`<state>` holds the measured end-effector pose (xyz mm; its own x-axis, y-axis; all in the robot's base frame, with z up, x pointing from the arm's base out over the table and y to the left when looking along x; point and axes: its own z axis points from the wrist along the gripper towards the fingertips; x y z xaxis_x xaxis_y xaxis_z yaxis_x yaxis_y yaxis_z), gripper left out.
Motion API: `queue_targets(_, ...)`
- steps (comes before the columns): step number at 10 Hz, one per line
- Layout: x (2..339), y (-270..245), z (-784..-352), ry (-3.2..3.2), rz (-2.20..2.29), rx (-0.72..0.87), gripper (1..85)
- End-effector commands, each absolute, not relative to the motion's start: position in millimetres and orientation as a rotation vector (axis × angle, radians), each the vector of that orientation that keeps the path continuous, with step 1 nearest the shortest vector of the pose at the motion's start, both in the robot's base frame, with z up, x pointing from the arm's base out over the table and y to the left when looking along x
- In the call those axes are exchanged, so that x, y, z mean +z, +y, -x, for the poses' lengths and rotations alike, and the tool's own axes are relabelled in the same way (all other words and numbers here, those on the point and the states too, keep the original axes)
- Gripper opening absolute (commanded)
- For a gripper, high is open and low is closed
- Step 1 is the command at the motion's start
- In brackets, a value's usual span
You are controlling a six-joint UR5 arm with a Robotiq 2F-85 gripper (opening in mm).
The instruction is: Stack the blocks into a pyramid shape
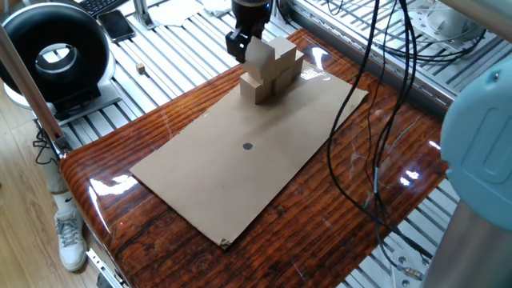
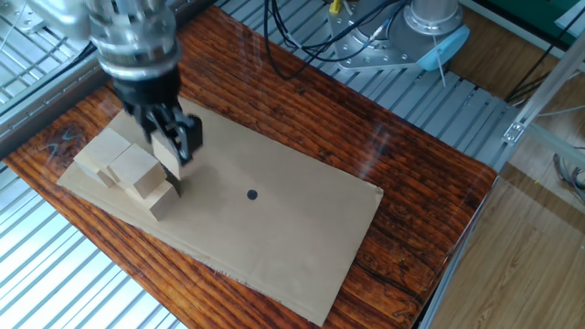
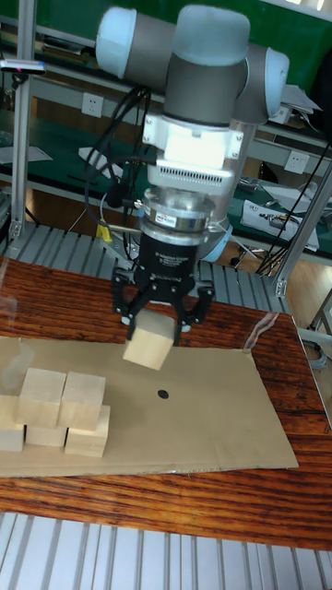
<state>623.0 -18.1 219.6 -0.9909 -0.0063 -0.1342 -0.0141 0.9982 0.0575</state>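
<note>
We have one block (image 3: 150, 345) clamped in the gripper (image 3: 159, 324), jaws closed on two opposite flat faces, block in the air and slightly tilted in the tall fixed view. It hangs above the cardboard sheet (image 3: 212, 415), near the end of the partial stack (image 3: 57, 412).

The stack sits at one end of the sheet, on the glossy wooden table (image 1: 384, 168). From the tall view we count two blocks on an upper row and at least three under them, the leftmost cut off by the frame edge. In one fixed view the held block (image 1: 259, 52) sits level with the stack's top; we can't tell whether it touches it.

Handling, our read: plain wood cubes, rigid, light, not fragile, so squeeze force isn't a concern. Faces look smooth and edges sharp, so:
- grip on parallel faces, centred, as now
- the tilt matters: if it lands on an edge it can tip or nudge the neighbours
- stack blocks are loose, with nothing locking them, so a sideways bump shifts the row

Likely this is the top piece. It needs a level, vertical set-down straddling the upper pair.

The black dot (image 2: 252, 194) on the cardboard is well clear of the stack.
</note>
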Motion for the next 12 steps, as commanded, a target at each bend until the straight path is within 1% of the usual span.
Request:
queue_targets(1, 228, -57, -623, 2.978, 0.234, -0.042, 1.0)
queue_targets(2, 225, -76, -627, 2.945, 0.347, -0.120, 1.0)
queue_targets(4, 223, -88, -629, 2.913, 0.420, -0.133, 1.0)
queue_targets(6, 228, -101, -642, 2.847, 0.531, -0.195, 1.0)
queue_targets(8, 229, -110, -650, 2.819, 0.580, -0.223, 1.0)
queue_targets(10, 224, -106, -655, 2.834, 0.495, -0.125, 1.0)
queue_targets(12, 210, -102, -656, 2.868, 0.364, -0.041, 1.0)
